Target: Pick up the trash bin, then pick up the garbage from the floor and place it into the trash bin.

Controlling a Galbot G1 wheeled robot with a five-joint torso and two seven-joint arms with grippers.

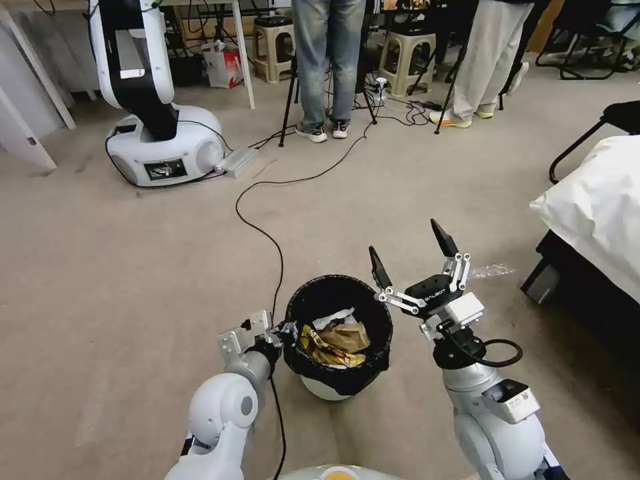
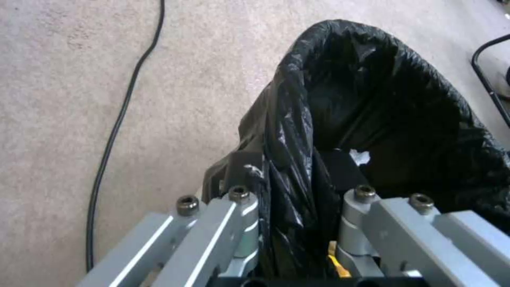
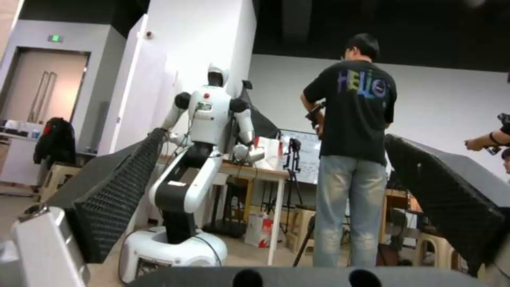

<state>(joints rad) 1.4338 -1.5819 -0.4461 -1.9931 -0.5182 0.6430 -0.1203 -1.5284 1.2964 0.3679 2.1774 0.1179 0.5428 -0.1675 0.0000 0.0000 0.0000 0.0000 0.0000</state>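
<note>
The trash bin [image 1: 327,387], a white bucket with a black bag liner [image 2: 372,99], stands on the carpet just in front of me. Inside it lies garbage: a brown paper bag [image 1: 347,333], a yellow wrapper [image 1: 319,347] and a white tissue. My left gripper [image 1: 283,330] is shut on the bin's near-left rim, one finger inside and one outside the liner [image 2: 289,171]. My right gripper [image 1: 411,253] hangs open above the bin's right side with nothing between its black fingers [image 3: 117,191]. A clear wrapper [image 1: 492,271] lies on the floor to the right.
A black cable [image 1: 267,233] runs over the carpet to the bin's left side. Another robot [image 1: 153,133] stands at the back left. A bed with white bedding [image 1: 600,207] is at the right. People's legs, stools and tripods line the back.
</note>
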